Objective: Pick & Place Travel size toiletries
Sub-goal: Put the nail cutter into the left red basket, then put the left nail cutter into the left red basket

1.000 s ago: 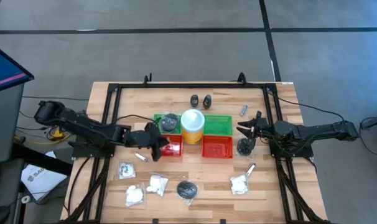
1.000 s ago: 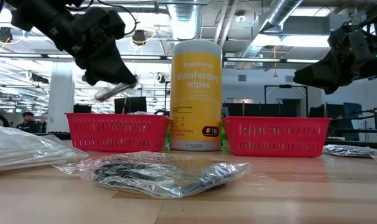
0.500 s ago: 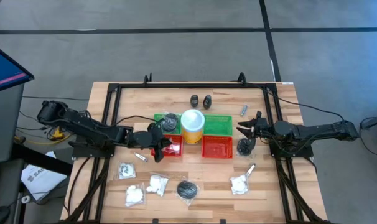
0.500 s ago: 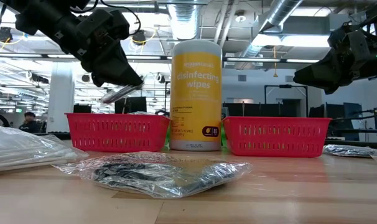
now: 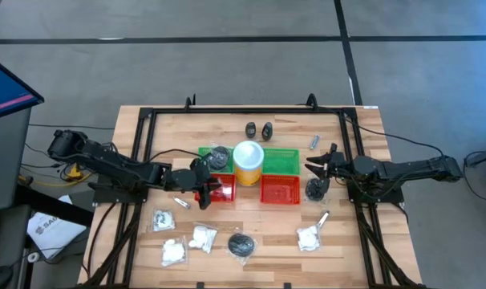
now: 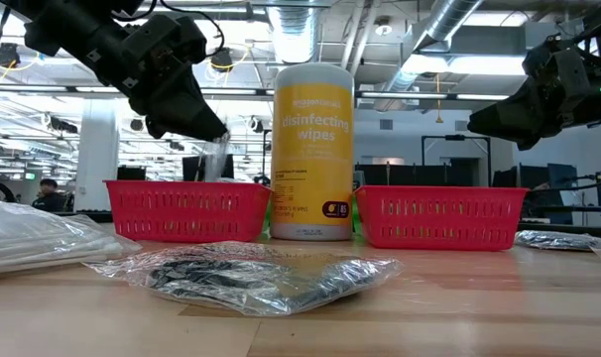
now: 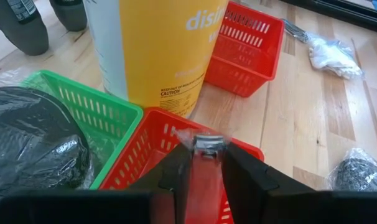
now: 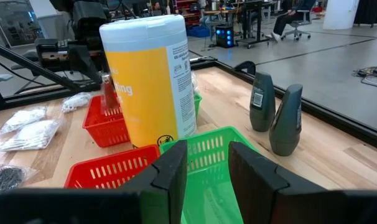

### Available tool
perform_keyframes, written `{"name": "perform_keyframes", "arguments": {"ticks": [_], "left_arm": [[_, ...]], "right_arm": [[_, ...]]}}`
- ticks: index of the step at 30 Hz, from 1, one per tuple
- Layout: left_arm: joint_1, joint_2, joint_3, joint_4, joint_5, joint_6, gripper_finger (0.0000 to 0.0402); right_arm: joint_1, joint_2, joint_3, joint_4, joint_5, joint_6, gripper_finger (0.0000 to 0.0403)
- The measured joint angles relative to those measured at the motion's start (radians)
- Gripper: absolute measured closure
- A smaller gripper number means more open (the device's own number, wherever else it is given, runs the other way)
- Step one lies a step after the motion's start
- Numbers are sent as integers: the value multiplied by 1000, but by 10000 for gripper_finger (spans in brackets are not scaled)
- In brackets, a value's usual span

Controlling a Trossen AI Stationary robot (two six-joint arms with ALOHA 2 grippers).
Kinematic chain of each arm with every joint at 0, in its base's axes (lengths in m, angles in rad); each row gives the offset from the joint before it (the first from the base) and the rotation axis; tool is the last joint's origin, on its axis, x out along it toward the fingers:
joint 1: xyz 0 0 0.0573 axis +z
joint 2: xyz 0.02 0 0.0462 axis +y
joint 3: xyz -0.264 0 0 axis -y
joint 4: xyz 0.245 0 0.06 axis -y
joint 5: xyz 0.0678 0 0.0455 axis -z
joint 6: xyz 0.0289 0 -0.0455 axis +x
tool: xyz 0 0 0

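My left gripper (image 5: 204, 189) hangs over the left red tray (image 5: 220, 193) with its fingers apart. A small silvery tube (image 6: 216, 159) shows blurred and upright just below the fingers, over the tray; it also shows between them in the left wrist view (image 7: 207, 144). My right gripper (image 5: 313, 166) is open and empty, above the table to the right of the trays, near a dark grey round pad (image 5: 315, 190). White packets (image 5: 173, 251) and another wrapped dark pad (image 5: 241, 244) lie on the near part of the table.
A yellow wipes cylinder (image 5: 249, 160) stands between the trays. A green tray (image 5: 216, 156) holds a dark pad; another green tray (image 5: 281, 160) and the right red tray (image 5: 280, 190) are beside it. Two black bottles (image 5: 259, 130) stand at the far side. Loose tubes lie about (image 5: 314, 142), (image 5: 323, 217).
My left gripper has stayed over the left red tray, carrying the silvery tube slanted out of its fingers. In the last half second the tube has swung upright and blurred below the fingers, dropping toward the tray.
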Motion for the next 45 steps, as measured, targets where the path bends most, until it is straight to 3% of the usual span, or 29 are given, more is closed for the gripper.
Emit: {"name": "perform_keyframes", "arguments": {"ticks": [9,18,23,32,45], "left_arm": [[1,0,0,-5,0,-6,313],[2,-1,0,-8,0,-5,239],[0,-1,0,-11,12,-2,221],[0,-13,0,-47,247,-1,227],[0,-167,0,-313,477,-67,250]], "right_arm": [[0,0,0,0,0,0,294],[0,0,0,0,0,0,294],[0,0,0,0,0,0,294],[0,0,0,0,0,0,294],[0,0,0,0,0,0,294]]}}
